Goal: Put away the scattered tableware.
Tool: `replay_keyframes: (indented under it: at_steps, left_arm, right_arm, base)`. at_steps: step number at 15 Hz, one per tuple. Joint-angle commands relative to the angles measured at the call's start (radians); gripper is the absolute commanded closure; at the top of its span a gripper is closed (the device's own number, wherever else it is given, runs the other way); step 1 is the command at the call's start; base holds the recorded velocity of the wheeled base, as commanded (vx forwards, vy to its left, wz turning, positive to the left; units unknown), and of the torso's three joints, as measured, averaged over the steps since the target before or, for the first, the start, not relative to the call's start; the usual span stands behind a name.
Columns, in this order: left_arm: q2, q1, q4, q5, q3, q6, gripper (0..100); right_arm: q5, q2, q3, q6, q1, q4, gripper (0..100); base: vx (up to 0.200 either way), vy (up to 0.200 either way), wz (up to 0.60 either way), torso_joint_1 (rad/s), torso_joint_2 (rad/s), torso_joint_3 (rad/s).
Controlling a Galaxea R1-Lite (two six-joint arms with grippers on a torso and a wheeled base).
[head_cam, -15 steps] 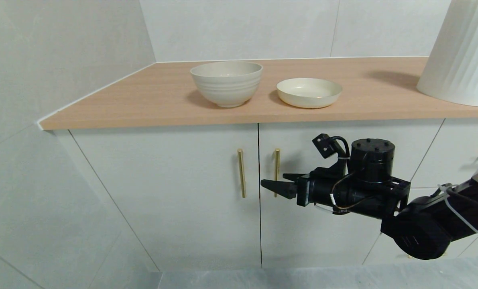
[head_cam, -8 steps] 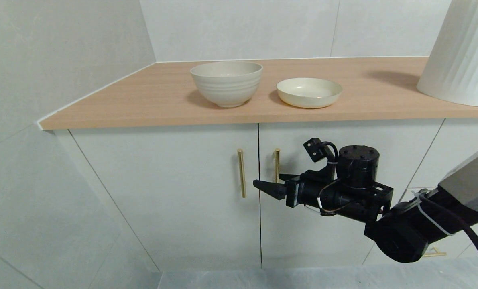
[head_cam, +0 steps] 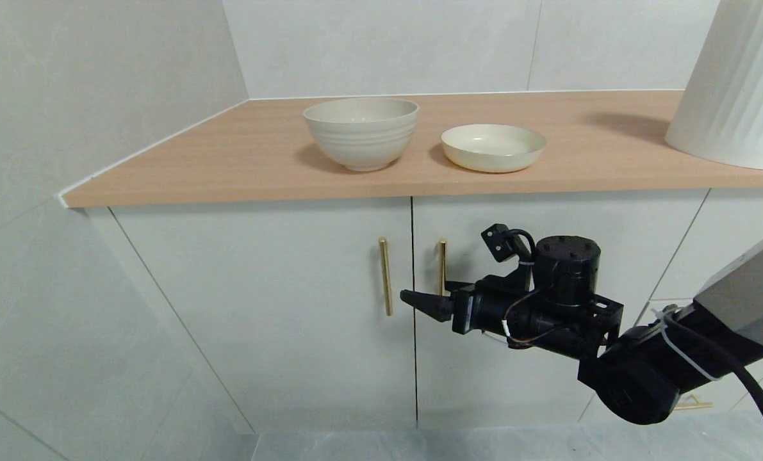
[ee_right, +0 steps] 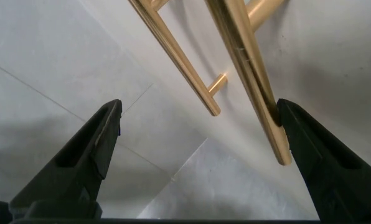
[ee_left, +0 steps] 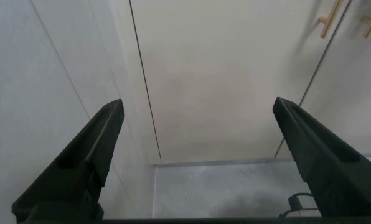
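Right tool (head_cam: pixel 427 292) wide open and empty, fingers (head_cam: pixel 429 304) astride the right-hand brass cabinet handle (head_cam: pixel 443 256).

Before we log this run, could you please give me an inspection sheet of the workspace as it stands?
Surface: wooden countertop, no spills seen.
Job's things: bowl and shallow dish, upright, side by side, not touching.
Clutter: white ribbed container at the countertop's right end.
Grippers: right gripper open by the brass handles, shut on neither; left gripper open, facing the cabinet front low down.
Cables: black cable running along the right arm.
Surroundings: cabinet doors closed; tiled walls.
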Motion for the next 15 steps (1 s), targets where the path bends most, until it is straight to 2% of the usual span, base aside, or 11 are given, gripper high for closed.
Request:
replay_keyframes:
  at_steps: [1,13,15]
  left_arm:
    - [0.0,0.0,0.0,0.0,0.0,0.0,0]
    - [0.0,0.0,0.0,0.0,0.0,0.0,0]
    - [0.0,0.0,0.0,0.0,0.0,-0.002,0]
  right_arm:
    - [0.005,-0.007,0.001,0.003,0.002,0.001,0]
    - [0.019,-0.079,0.062,0.052,0.005,-0.046,0]
    - [0.034,-0.092,0.078,0.052,0.031,-0.046,0]
  base:
    - [0.0,0.0,0.0,0.0,0.0,0.0]
    - [0.0,0.0,0.0,0.0,0.0,0.0]
    - [0.0,0.0,0.0,0.0,0.0,0.0]
